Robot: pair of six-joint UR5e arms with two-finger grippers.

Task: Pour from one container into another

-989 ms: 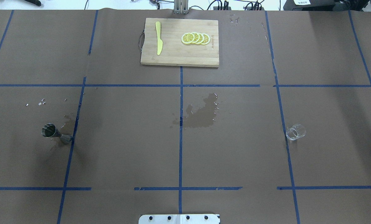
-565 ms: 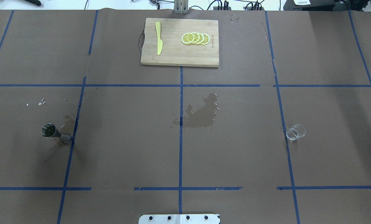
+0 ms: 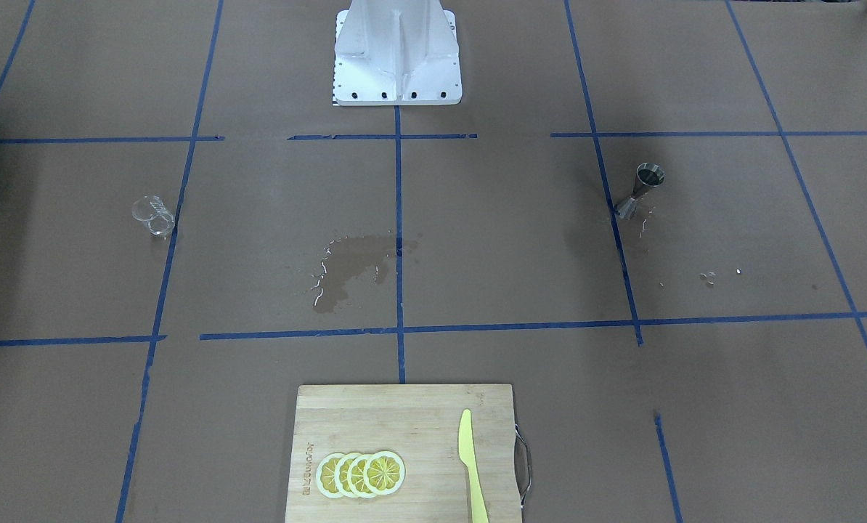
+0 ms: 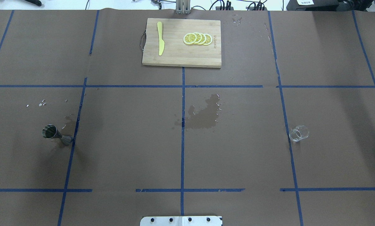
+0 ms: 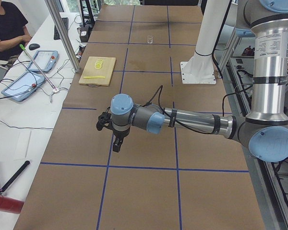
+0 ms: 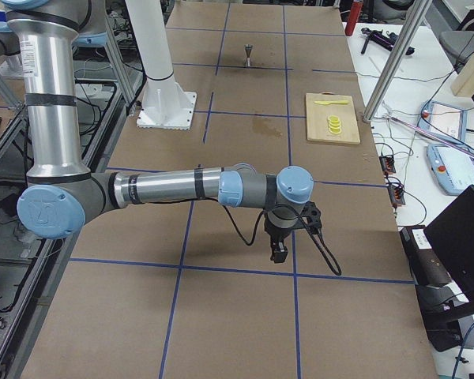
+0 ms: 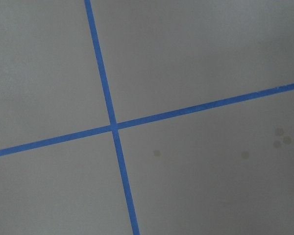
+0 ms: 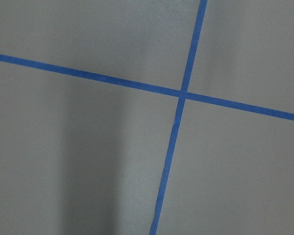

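Glass cup (image 4: 299, 133), metal jigger (image 4: 54, 134) well apart; left tool (image 5: 116, 145), right tool (image 6: 278, 252): state unclear.

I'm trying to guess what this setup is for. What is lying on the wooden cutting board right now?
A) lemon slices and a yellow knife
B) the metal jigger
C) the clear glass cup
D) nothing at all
A: the cutting board carries a row of lemon slices and a yellow knife, while the glass cup and metal jigger sit far from it, one towards each side.

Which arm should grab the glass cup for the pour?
Right. The glass cup stands on the robot's right side, toward the right gripper; the jigger stands far over on the left.
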